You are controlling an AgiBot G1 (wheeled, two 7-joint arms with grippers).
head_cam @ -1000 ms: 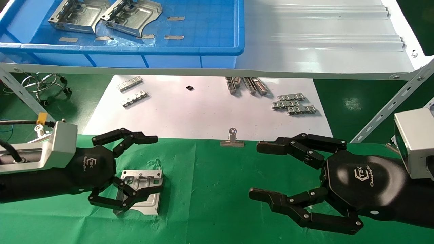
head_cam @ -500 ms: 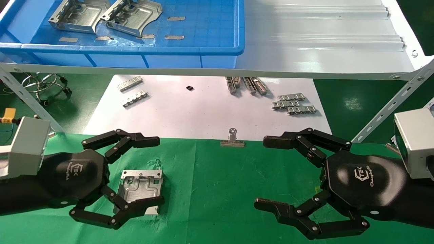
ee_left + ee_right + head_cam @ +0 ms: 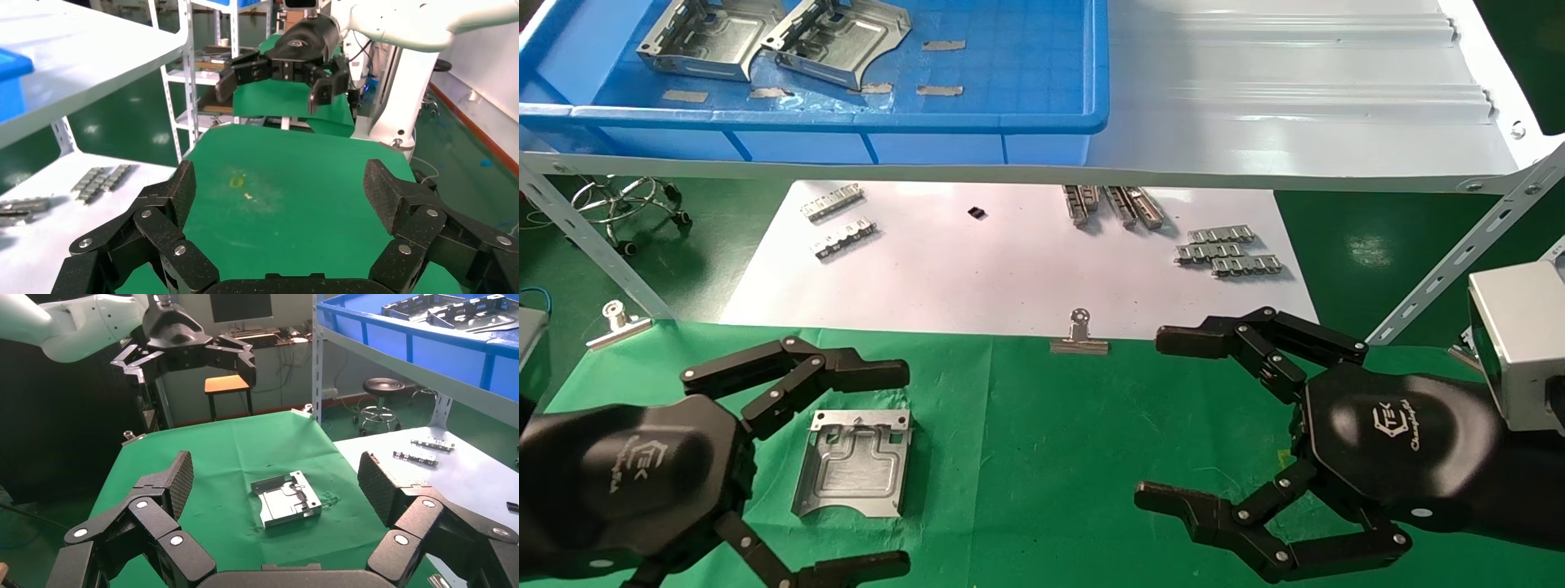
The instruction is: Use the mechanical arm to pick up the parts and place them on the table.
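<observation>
Left hand clear of the placed part; two more wait up in the blue tray.

The left hand (image 3: 797, 469) hovers high at the near left of the bench (image 3: 1026, 457), claw fingers spread wide and holding nothing. Just beside it, toward the middle, one part (image 3: 854, 474) lies flat on the green cloth, free of the fingers, its slotted flange on the far edge and its curved edge nearest the robot. The right hand (image 3: 1222, 425) hangs over the cloth well apart, fingers likewise apart and empty. The remaining parts (image 3: 772, 37) lie side by side in the blue tray (image 3: 1009, 122) on the shelf, up and beyond the left hand, so that arm is likely nearer for the next pick.
</observation>
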